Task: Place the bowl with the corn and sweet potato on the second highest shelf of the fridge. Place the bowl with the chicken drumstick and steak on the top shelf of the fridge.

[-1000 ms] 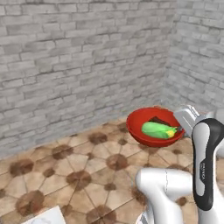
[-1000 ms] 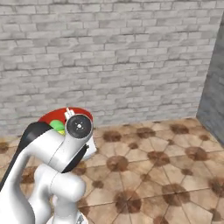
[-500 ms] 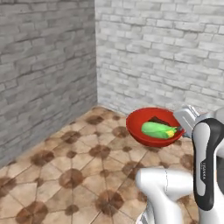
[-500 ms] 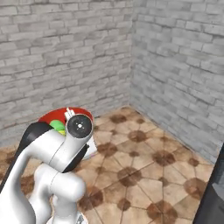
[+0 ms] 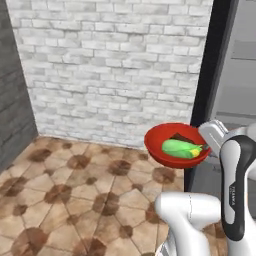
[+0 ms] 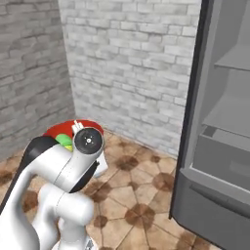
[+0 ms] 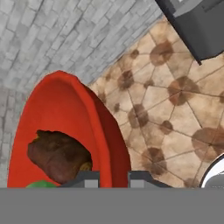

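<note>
The bowl with the corn and sweet potato [image 5: 165, 142] is glossy red and hangs in the air over the tiled floor. My gripper [image 5: 206, 146] is shut on its right rim. The green corn [image 5: 182, 148] with its yellow tip lies in the bowl, and the dark sweet potato [image 5: 180, 137] lies behind it. In the hand view the bowl's [image 7: 57, 109] rim sits between my gripper's [image 7: 112, 179] tips, with the brown sweet potato [image 7: 59, 155] inside. In the right base view my arm partly hides the bowl [image 6: 61, 128]. The fridge [image 6: 219, 161] stands open at the right, its grey inner shelves [image 6: 232, 119] showing.
White brick walls [image 5: 110, 70] close off the back and meet a darker wall [image 5: 12, 100] at the left corner. Brown patterned floor tiles [image 5: 75, 190] spread ahead. The fridge's black side [image 5: 207, 75] rises just right of the bowl. The hand view shows the fridge's corner [image 7: 197, 26].
The whole picture has swung, so the camera moved: the wall corner slid left and the fridge came into view at the right. The bowl stays in my gripper as before.
</note>
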Robot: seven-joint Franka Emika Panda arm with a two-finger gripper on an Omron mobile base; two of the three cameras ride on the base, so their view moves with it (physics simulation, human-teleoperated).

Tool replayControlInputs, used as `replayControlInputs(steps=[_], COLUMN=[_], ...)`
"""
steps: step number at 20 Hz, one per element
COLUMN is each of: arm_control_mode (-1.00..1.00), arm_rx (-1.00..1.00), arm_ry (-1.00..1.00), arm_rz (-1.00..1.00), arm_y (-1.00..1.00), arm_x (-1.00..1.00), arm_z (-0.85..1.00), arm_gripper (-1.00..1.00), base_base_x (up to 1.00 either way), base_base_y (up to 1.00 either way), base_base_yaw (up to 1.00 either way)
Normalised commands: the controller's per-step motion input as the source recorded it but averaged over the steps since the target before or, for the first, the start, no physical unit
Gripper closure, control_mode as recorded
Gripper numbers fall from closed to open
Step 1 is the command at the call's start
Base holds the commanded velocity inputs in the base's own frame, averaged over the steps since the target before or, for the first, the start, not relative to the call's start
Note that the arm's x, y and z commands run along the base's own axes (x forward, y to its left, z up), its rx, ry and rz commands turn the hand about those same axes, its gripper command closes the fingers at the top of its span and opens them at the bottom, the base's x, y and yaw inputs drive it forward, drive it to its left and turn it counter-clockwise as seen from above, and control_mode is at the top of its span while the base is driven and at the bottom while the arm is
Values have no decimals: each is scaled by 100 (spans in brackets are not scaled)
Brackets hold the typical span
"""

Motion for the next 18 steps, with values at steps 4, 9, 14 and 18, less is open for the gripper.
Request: replayControlInputs(steps=[4,9,14,18], arm_control_mode=[100,100,100,100], arm_rx=[0,0,0,0], arm_ry=[0,0,0,0], arm_rz=[0,0,0,0], arm_y=[0,0,0,0], arm_x=[0,0,0,0], arm_z=[0,0,0,0], arm_gripper=[100,100,100,100], base_base_x=[75,93,40,50], base_base_y=[0,0,-44,-27], base_base_yaw=[-51,-42,-27,-30])
